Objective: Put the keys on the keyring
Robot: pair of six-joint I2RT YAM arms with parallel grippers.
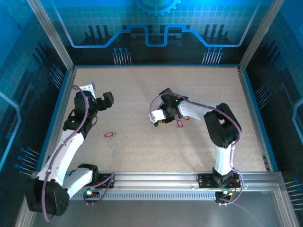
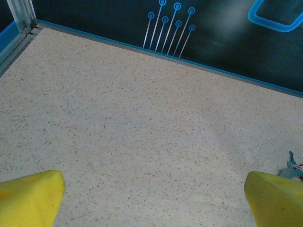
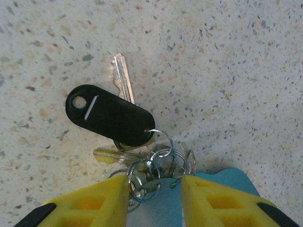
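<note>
One key with a red tag [image 1: 110, 135] lies loose on the table, below and to the right of my left gripper [image 1: 105, 100]. That gripper [image 2: 154, 189] hangs wide open over bare table. My right gripper [image 1: 161, 118] is low at mid-table, part open around the keyring [image 3: 208, 182]. The teal band and a cluster of silver rings [image 3: 158, 163] sit between its yellow fingers [image 3: 102, 198]. Silver keys [image 3: 122, 78] and a black oblong tag [image 3: 109, 115] fan out from the rings on the table. Another red tag [image 1: 179, 124] lies just right of this gripper.
The speckled tabletop [image 1: 142, 85] is walled by blue panels at the back and sides, with a metal rail [image 1: 161, 179] along the near edge. A small bit of metal and red [image 2: 291, 164] peeks in at the right edge of the left wrist view.
</note>
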